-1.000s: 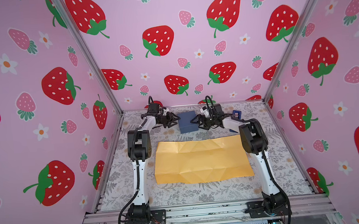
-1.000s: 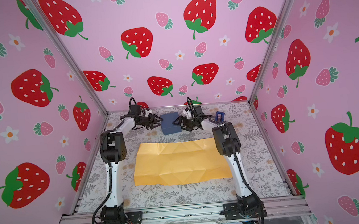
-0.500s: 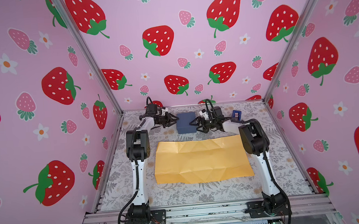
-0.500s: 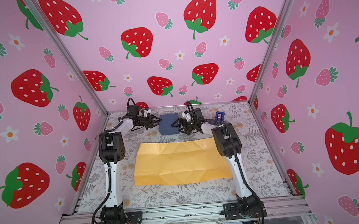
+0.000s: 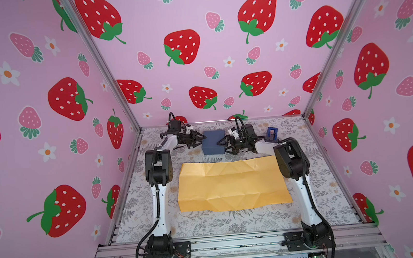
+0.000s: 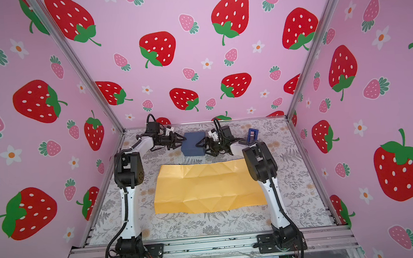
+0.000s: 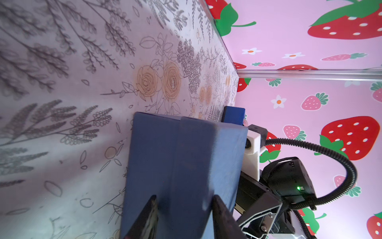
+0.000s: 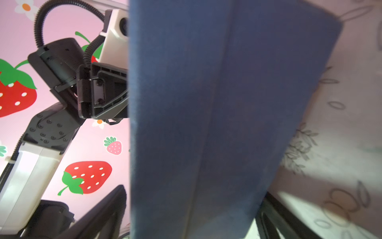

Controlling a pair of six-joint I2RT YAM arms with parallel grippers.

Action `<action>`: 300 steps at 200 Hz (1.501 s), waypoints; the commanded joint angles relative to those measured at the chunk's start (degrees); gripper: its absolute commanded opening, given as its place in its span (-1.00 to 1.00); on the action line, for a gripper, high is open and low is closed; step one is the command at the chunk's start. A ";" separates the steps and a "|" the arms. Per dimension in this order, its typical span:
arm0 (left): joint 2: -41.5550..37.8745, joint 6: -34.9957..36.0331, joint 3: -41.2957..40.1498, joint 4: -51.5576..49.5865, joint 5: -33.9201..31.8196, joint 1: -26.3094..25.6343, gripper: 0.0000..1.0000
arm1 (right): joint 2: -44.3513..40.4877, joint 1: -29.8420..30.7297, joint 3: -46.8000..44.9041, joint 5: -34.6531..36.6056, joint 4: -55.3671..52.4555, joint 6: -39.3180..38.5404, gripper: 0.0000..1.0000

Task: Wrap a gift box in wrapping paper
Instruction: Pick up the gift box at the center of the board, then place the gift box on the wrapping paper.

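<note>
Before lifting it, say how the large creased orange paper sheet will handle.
The creased orange paper sheet probably flops if lifted by one edge: it looks thin and lies flat. It likely bends along its visible creases. Seemingly light, it may slide when pushed.

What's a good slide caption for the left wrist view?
Left gripper, jaws apart, faces the navy gift box side-on, on the floral table.

No legible txt, labels or nos. anywhere.
</note>
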 commanded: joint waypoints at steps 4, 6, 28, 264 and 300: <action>0.36 0.29 -2.73 -6.02 -3.66 -1.94 -0.12 | -0.22 0.75 1.49 -0.38 4.91 1.24 0.73; 0.26 0.28 -2.78 -5.98 -3.66 -1.90 -0.12 | -0.29 0.76 1.34 -0.39 4.91 1.19 0.71; -1.87 -0.26 -3.07 -5.77 -4.57 -1.31 -0.11 | -2.22 0.47 -0.66 0.51 4.92 0.63 0.56; -49.15 9.23 -44.56 -13.29 -23.52 -3.57 0.27 | -48.92 3.00 -60.17 -0.76 4.22 -6.32 0.43; -49.29 8.10 -48.80 -10.67 -22.74 -4.79 0.27 | -46.60 4.03 -60.12 0.28 5.78 -6.33 0.44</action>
